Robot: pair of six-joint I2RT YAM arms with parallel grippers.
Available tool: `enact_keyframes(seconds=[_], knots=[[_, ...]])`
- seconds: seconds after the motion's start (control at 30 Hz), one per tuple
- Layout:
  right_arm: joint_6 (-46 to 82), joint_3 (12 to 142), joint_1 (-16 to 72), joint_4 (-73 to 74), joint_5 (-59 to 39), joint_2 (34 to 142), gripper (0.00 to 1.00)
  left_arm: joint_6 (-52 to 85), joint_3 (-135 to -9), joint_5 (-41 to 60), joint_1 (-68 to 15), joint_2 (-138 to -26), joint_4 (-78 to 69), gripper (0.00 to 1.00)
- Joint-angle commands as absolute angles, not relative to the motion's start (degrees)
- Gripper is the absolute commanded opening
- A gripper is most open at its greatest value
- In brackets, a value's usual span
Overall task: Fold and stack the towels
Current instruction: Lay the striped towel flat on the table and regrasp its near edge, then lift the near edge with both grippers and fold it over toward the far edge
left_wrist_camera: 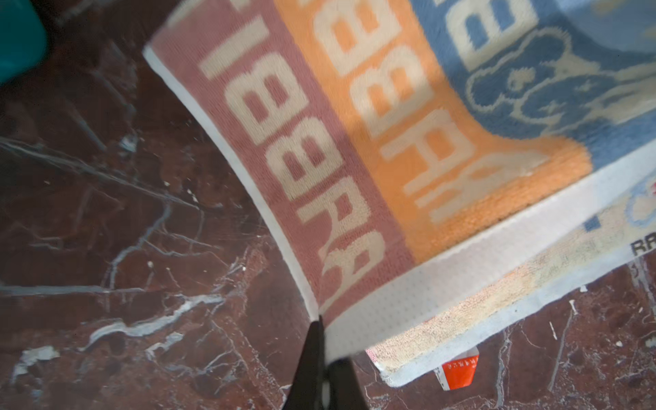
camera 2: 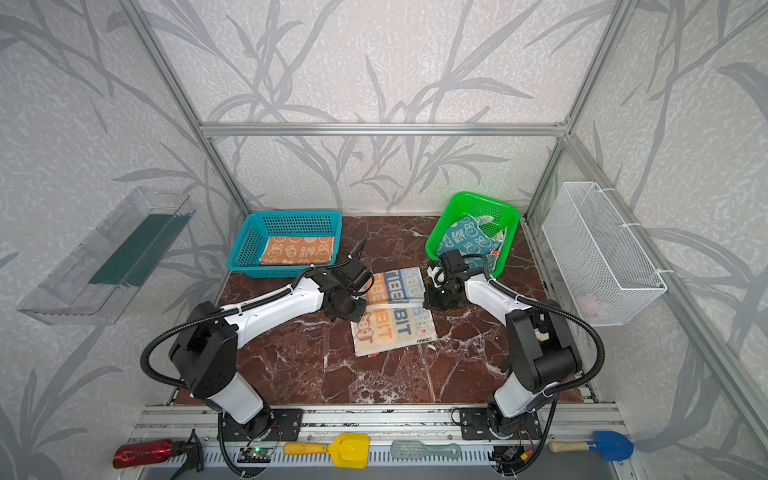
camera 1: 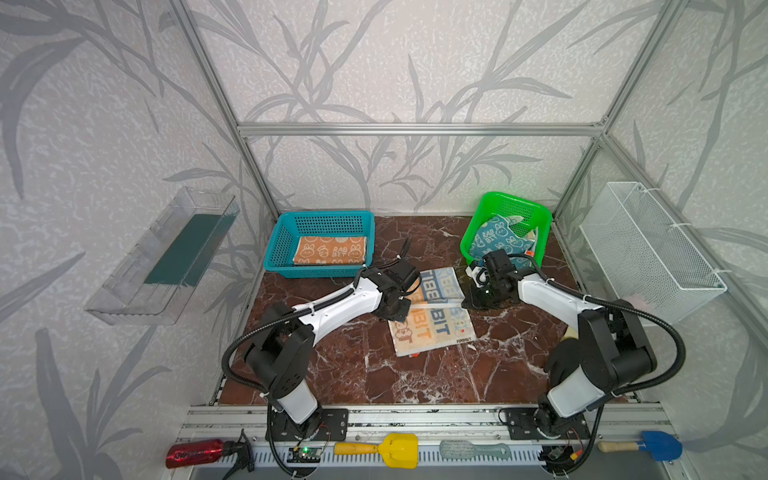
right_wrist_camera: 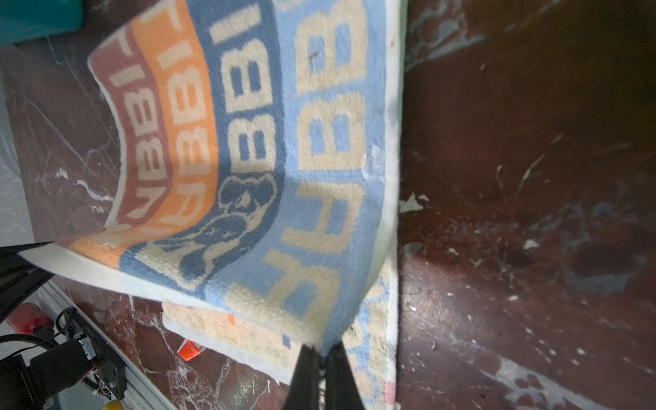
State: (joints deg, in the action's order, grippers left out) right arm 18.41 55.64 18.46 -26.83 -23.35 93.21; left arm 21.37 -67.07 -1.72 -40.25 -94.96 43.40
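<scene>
The striped "RABBIT" towel [camera 1: 436,328] [camera 2: 395,328] lies mid-table, its far half lifted and curling over the near half. My left gripper [camera 1: 397,311] [left_wrist_camera: 324,340] is shut on the lifted half's left corner at the white hem. My right gripper [camera 1: 471,296] [right_wrist_camera: 321,349] is shut on its right corner. The raised underside [left_wrist_camera: 355,124] [right_wrist_camera: 248,142] fills both wrist views. An orange bunny towel [camera 1: 330,250] lies folded flat in the teal basket [camera 1: 324,216]. A teal-blue bunny towel [camera 1: 496,239] sits crumpled in the tilted green basket [camera 1: 515,199].
A white wire basket [camera 1: 648,245] hangs on the right wall and a clear tray [camera 1: 158,257] on the left wall. Along the front rail lie a red bottle [camera 1: 195,454], yellow scoop [camera 1: 395,449], brush [camera 1: 473,451] and blue shovel [camera 1: 660,445].
</scene>
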Motion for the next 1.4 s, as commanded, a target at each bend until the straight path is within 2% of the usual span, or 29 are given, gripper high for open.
enact_keyframes(seconds=[0.0, 0.13, 0.33, 0.6, 0.73, 0.83, 1.17, 1.37], knots=[[20.1, 53.6, 18.3, -24.4, -20.2, 94.8, 0.00, 25.4, -64.9, -2.9, -39.8, -94.7, 43.6, 0.00], [21.1, 52.6, 19.1, -22.3, -20.7, 97.5, 0.00, 25.1, -64.0, -3.0, -39.9, -97.7, 41.4, 0.00], [23.4, 54.6, 19.4, -19.8, -21.3, 102.3, 0.00, 22.1, -67.9, -11.0, -39.4, -103.8, 42.8, 0.00], [27.2, 60.0, 19.5, -16.9, -21.8, 106.7, 0.00, 20.3, -80.8, -16.5, -34.1, -112.3, 46.1, 0.00], [26.6, 67.0, 19.3, -19.4, -22.2, 110.2, 0.00, 17.6, -90.8, -20.2, -33.1, -115.6, 49.5, 0.00], [25.9, 69.5, 19.3, -21.3, -22.6, 108.2, 0.00, 16.4, -94.4, -21.2, -33.3, -115.0, 52.4, 0.00], [22.5, 63.8, 19.9, -27.1, -20.7, 93.5, 0.00, 19.5, -83.4, -20.5, -35.6, -102.6, 53.6, 0.00], [22.7, 55.3, 20.3, -24.6, -20.7, 92.2, 0.00, 23.7, -74.0, -18.4, -38.4, -99.9, 50.9, 0.00]])
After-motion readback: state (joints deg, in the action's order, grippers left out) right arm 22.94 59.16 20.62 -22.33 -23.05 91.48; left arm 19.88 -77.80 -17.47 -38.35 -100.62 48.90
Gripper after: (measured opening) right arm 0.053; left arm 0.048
